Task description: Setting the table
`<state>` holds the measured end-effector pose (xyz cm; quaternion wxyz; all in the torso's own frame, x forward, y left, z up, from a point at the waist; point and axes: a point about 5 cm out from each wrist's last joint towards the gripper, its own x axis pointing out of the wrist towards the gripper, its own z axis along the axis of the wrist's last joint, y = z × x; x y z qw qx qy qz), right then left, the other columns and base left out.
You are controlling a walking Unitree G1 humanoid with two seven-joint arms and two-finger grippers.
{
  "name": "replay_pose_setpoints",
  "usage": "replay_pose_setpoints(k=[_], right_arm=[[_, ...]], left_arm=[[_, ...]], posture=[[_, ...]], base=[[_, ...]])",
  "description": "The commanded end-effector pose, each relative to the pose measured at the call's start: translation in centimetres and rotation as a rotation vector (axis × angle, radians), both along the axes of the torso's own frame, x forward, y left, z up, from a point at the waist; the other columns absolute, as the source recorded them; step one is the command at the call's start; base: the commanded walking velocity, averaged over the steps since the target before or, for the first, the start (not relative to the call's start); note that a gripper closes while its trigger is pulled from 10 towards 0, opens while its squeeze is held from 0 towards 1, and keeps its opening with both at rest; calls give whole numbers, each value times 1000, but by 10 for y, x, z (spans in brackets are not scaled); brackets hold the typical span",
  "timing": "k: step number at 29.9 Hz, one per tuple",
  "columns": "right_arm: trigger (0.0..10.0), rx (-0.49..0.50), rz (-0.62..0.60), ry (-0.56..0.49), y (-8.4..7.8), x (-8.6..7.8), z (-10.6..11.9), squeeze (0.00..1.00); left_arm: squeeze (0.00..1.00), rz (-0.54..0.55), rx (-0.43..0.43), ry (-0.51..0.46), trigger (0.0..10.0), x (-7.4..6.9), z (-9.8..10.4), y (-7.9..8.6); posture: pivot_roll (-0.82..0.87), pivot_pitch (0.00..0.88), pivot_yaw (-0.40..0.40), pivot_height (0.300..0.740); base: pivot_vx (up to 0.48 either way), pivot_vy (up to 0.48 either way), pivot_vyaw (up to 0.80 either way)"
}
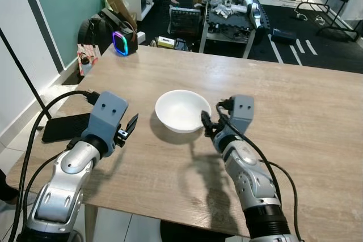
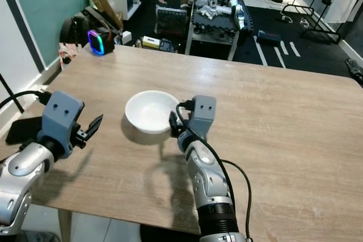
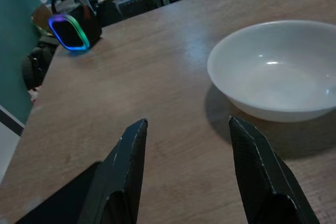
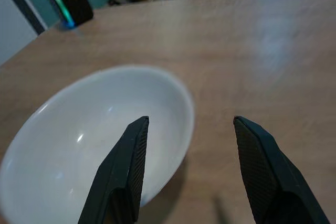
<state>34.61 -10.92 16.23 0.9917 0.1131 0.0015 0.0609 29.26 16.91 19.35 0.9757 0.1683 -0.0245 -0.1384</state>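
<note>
While the round white ceramic bowl [image 1: 182, 110] sits mid-table on the pale wooden tabletop [image 1: 295, 111], the right gripper [image 1: 207, 124], fingers apart, straddles its 4 o'clock rim; the left gripper [image 1: 129, 128], also spread, waits at 8 o'clock, farther off

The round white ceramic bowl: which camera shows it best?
The left eye view: the round white ceramic bowl appears whole on the wooden table. The right eye view matches. The wrist views crop it; the right claw straddles its rim.
</note>
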Motion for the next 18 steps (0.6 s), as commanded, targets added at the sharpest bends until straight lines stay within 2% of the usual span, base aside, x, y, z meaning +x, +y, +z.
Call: replay_pose_setpoints(k=[1, 7, 14, 18], right_arm=[[10000, -11, -1, -8, 0, 1, 2, 0], [10000, 16, 46, 75, 8, -1, -8, 0], [10000, 38, -28, 119, 7, 6, -12, 0], [10000, 32, -13, 150, 9, 6, -16, 0]], left_arm=[[0, 9, -8, 14, 10000, -3, -3, 0], [0, 11, -13, 15, 10000, -2, -2, -1], [0, 25, -17, 19, 10000, -6, -2, -1], [0, 35, -20, 23, 10000, -9, -3, 1]], posture=[[114, 72, 8, 740], [115, 80, 3, 740], [127, 94, -7, 740], [134, 101, -11, 740]], base=[[0, 0, 0], [0, 0, 0], [0, 0, 0], [0, 0, 0]])
